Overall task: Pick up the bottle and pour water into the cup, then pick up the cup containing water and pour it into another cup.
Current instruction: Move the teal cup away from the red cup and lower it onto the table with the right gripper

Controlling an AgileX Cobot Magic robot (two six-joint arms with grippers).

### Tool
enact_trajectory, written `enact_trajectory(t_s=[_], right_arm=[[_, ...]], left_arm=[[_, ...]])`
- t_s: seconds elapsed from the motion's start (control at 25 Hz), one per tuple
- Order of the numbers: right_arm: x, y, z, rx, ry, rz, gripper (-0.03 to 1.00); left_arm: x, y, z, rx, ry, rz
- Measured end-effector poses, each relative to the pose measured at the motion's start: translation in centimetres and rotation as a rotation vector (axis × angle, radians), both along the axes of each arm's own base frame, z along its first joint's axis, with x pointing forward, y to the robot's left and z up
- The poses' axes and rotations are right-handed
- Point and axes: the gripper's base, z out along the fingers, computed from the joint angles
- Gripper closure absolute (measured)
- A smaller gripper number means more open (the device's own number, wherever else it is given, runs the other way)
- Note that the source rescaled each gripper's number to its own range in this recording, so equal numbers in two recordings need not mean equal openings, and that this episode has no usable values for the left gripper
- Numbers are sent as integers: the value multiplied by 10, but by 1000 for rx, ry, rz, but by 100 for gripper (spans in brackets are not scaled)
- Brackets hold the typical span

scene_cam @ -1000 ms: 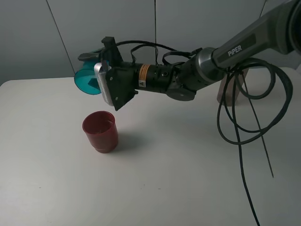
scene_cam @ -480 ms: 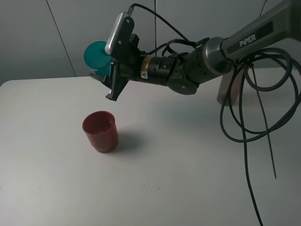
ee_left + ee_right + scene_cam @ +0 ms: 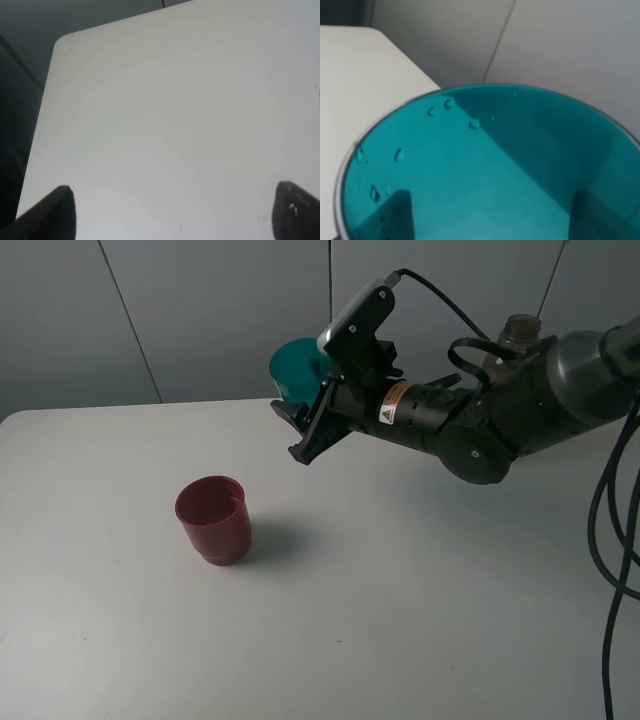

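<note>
Right gripper [image 3: 300, 425] clamped on the translucent teal cup [image 3: 298, 367], droplets clinging inside it

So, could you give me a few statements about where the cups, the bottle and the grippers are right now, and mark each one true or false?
1. The right gripper holds the teal cup in the air, off the table. True.
2. The red cup lies tipped on its side. False: it stands upright on the table.
3. The teal cup is directly above the red cup. False: in the high view it is off to the right of it and further back.
4. Droplets cling to the teal cup's inner wall. True.
5. The left gripper is clamped on the bottle. False: its fingertips stand wide apart over bare table; the bottle's neck shows behind the right arm.
</note>
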Motion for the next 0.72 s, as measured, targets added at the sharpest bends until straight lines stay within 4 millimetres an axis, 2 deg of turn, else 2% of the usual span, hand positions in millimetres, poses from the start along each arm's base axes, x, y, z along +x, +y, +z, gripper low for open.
enact_trajectory(t_s=[0.16, 0.36, 0.48, 0.72], right_arm=[[-12, -30, -16, -26, 80, -85, 95], [-21, -57, -34, -38, 184, -213, 95], [-20, -64, -39, -33, 206, -244, 95], [-17, -67, -66, 25, 213, -274, 95]], left_arm=[[0, 0, 0, 0, 0, 0], [0, 0, 0, 0, 0, 0], [0, 0, 0, 0, 0, 0], [0, 0, 0, 0, 0, 0]])
